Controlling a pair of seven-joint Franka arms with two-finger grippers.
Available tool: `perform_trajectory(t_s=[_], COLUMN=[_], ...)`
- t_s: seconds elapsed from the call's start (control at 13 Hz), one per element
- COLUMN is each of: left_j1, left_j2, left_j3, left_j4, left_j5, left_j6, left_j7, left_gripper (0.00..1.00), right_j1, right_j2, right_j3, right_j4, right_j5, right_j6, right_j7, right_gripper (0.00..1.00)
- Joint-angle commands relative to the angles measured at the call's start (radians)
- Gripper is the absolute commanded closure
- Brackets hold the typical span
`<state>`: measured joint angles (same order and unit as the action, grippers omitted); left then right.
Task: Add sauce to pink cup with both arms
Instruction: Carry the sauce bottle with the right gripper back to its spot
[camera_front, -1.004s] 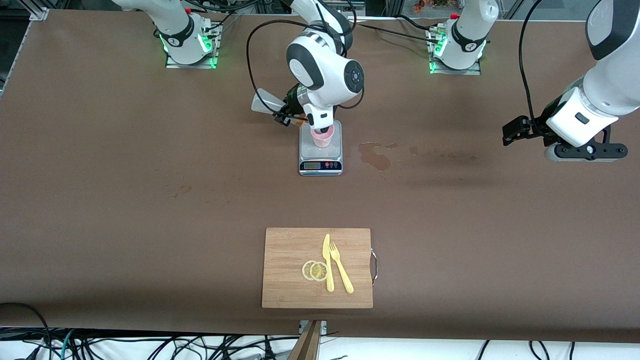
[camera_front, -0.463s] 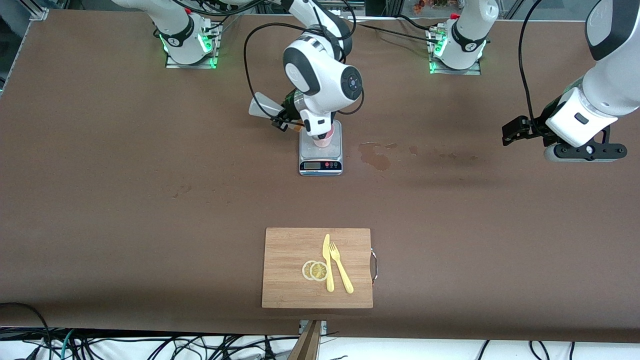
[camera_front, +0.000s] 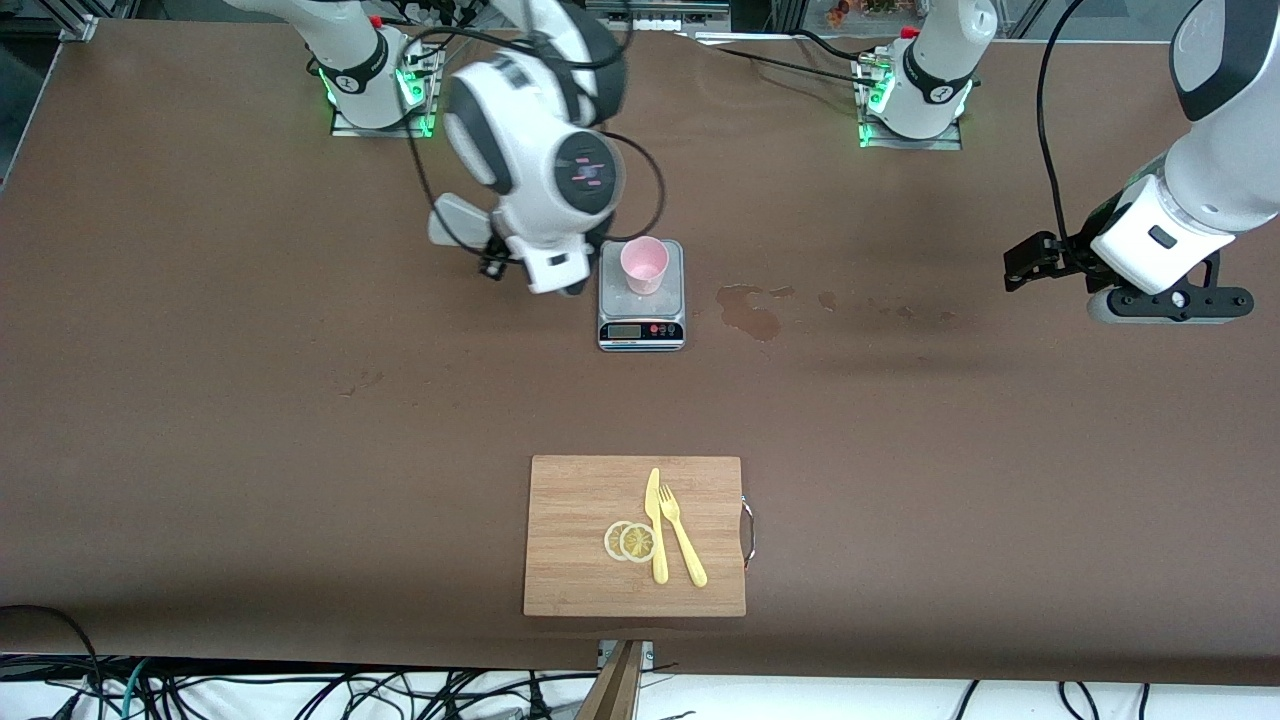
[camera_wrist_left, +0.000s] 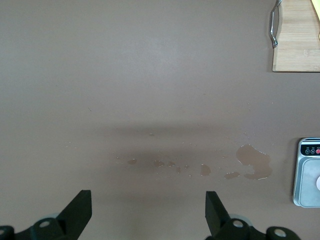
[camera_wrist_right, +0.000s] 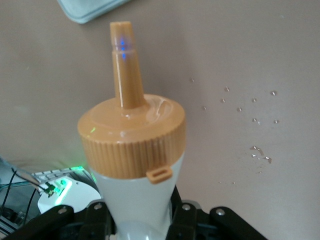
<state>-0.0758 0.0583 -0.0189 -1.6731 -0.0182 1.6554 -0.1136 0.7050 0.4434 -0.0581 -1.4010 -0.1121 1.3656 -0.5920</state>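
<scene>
Front view: the right gripper (camera_front: 497, 262) hangs over bare table just beside the grey scale (camera_front: 641, 318), toward the right arm's end, pinching the sauce (camera_front: 455, 219). Its nozzle points roughly toward that scale in the right wrist view. The left gripper (camera_front: 1030, 262) waits with fingers spread, well apart. The pink cup (camera_front: 643, 265) stands upright on the scale.

A wide brown-covered table (camera_front: 300, 400) carries a grey kitchen scale (camera_front: 641, 318), a brown liquid stain (camera_front: 752, 312) beside the scale, and a bamboo cutting board (camera_front: 580, 500) nearer the camera than the scale.
</scene>
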Motion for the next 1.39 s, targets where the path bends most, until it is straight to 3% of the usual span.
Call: perform_trajectory(t_s=[0.0, 0.46, 0.85, 1.08, 1.31], left_j1=[0.002, 0.002, 0.002, 0.002, 0.002], left_j2=[0.011, 0.011, 0.011, 0.011, 0.011], left_j3=[-0.001, -0.001, -0.001, -0.001, -0.001], left_j4=[0.021, 0.021, 0.021, 0.021, 0.019], left_j5=[-0.012, -0.012, -0.012, -0.012, -0.012], left_j6=[-0.016, -0.016, -0.016, -0.017, -0.017], left_j7=[0.014, 0.012, 0.012, 0.012, 0.012], left_gripper=[0.0, 0.0, 0.0, 0.0, 0.0], right_j1=[-0.2, -0.537, -0.783, -0.89, -0.967], right_j2=[-0.175, -0.284, -0.293, -0.238, -0.12], right_j3=[0.052, 0.053, 0.053, 0.052, 0.05], right_j4=[-0.148, -0.208, -0.286, -0.339, -0.345], right_j5=[0.099, 0.351, 0.52, 0.626, 0.745], right_j6=[0.07, 0.09, 0.067, 0.087, 0.105], right_j7=[-0.19, -0.666, -1.13, -1.401, -1.624], right_gripper=[1.0, 1.0, 1.0, 1.0, 1.0])
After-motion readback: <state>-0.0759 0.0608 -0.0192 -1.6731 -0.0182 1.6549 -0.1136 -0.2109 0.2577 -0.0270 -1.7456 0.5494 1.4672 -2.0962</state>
